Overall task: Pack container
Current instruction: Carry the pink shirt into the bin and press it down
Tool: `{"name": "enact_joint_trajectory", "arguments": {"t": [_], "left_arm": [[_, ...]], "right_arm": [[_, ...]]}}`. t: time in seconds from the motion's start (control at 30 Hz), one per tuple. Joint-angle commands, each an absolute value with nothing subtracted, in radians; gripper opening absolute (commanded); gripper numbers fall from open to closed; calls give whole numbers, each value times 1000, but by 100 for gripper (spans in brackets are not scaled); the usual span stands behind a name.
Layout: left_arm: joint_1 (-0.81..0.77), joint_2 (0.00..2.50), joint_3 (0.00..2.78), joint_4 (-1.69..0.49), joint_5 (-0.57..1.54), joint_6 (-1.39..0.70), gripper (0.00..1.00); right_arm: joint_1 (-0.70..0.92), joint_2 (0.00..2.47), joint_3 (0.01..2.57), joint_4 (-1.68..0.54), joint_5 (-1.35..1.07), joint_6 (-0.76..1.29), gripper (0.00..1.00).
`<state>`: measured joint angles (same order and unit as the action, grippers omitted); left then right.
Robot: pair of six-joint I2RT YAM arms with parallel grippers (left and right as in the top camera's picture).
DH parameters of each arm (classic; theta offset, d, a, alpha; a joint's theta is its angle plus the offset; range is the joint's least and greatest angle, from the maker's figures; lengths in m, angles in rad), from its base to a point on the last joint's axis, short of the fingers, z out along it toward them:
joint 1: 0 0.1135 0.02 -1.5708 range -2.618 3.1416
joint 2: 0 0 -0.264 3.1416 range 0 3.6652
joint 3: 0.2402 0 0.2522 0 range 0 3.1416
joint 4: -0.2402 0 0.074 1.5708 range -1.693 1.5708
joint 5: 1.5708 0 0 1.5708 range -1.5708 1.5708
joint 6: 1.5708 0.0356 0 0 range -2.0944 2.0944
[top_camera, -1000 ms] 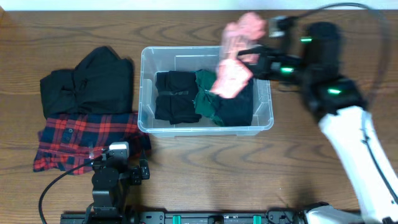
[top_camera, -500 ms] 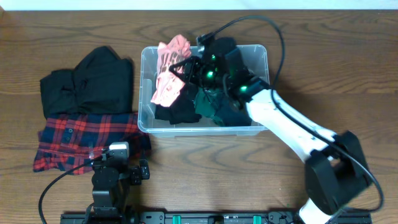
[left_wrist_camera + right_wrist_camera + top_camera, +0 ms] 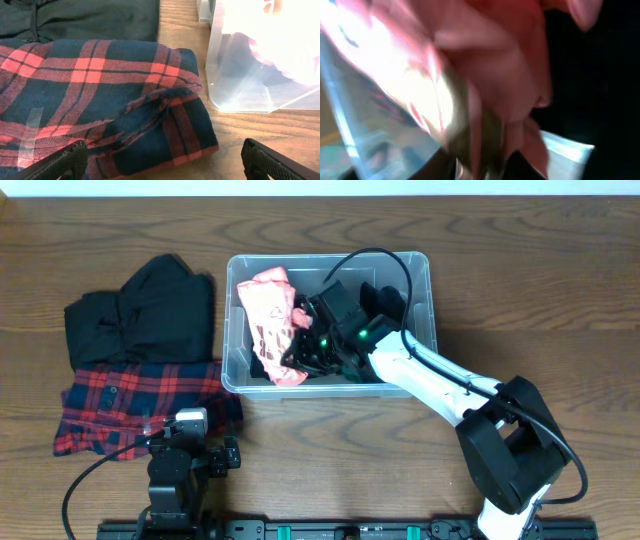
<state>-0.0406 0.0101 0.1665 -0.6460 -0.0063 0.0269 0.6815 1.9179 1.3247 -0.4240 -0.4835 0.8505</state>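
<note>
My right fingers [image 3: 300, 315] sit low inside the container [image 3: 230, 330], which stands in the middle of the tabletop [image 3: 540, 260]. They are up against the pink garment [image 3: 268, 320] at its right side, and the cloth fills my wrist view, but the fingers stand slightly apart and are opening. To do this well, I judge I should lay the pink piece flat on the dark clothes [image 3: 388, 300], release only once it rests, then lift straight up so nothing snags the wall. My left fingers [image 3: 70, 161] hang spread over the plaid shirt [image 3: 100, 85].
</note>
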Motion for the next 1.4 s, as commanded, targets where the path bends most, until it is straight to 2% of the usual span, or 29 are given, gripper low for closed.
{"name": "enact_joint_trajectory", "arguments": {"t": [0.0, 0.13, 0.17, 0.37, 0.43, 0.5, 0.77, 0.97, 1.17, 1.37], "left_arm": [[-36, 4, 154, -642, -11, 33, 98], [-36, 4, 154, -642, -11, 33, 98], [-36, 4, 154, -642, -11, 33, 98], [-36, 4, 154, -642, -11, 33, 98], [-36, 4, 154, -642, -11, 33, 98], [-36, 4, 154, -642, -11, 33, 98], [-36, 4, 154, -642, -11, 33, 98], [-36, 4, 154, -642, -11, 33, 98], [-36, 4, 154, -642, -11, 33, 98], [-36, 4, 154, -641, -11, 33, 98]], "right_arm": [[650, 1904, 1327, -461, -362, 685, 29], [585, 1846, 1328, -430, -337, 600, 33], [567, 1824, 1328, -408, -337, 587, 37], [508, 1719, 1328, -272, -336, 575, 45], [511, 1715, 1328, -244, -337, 583, 43], [532, 1723, 1328, -247, -337, 602, 33], [664, 1880, 1328, -224, -214, 604, 19], [675, 2068, 1328, -203, -288, 605, 15], [643, 2055, 1355, -194, -423, 585, 39], [564, 1811, 1416, -247, -474, 506, 56]]}}
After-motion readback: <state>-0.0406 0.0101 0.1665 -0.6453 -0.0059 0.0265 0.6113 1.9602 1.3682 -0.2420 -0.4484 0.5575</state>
